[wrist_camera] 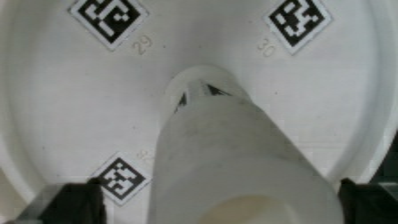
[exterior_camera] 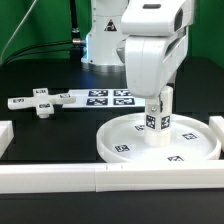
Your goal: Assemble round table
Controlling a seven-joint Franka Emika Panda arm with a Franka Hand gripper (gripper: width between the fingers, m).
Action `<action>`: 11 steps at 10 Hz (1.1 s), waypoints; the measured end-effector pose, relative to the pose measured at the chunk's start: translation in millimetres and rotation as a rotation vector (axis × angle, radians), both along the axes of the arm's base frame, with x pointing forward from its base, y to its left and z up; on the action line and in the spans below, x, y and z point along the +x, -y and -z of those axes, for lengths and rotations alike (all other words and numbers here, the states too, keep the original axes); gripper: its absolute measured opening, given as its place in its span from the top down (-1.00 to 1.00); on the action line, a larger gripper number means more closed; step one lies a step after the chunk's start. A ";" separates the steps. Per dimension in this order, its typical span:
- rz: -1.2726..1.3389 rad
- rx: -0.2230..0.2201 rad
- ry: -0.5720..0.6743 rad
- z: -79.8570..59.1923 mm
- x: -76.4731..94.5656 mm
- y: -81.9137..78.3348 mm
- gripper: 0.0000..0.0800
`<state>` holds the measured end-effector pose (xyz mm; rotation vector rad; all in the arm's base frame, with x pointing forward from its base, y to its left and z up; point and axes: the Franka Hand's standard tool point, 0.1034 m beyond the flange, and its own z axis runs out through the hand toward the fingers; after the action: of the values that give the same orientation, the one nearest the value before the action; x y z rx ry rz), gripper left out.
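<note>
Both fingers of the hand (exterior_camera: 160, 102) stand spread astride the upright post (exterior_camera: 158, 126) on the round disc (exterior_camera: 110, 148). It should centre squarely before clamping.

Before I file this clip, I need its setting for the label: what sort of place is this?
Most likely a robotics lab bench: a black table fenced by white border rails, a marker board fixed on it, and white kit parts such as the round disc carrying square tags.
</note>
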<state>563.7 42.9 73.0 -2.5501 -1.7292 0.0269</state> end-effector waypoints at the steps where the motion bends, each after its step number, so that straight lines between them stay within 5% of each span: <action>1: -0.071 -0.003 0.002 2.1 -0.6 -1.5 -0.62; 6: -0.236 -0.011 0.003 4.6 -1.6 1.4 -0.61; 8: -0.235 -0.011 0.003 4.5 -1.4 1.9 -0.02; 11: -0.200 -0.013 0.002 4.5 -1.4 2.0 -0.02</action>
<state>562.4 41.0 68.5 -2.3751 -1.9838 0.0439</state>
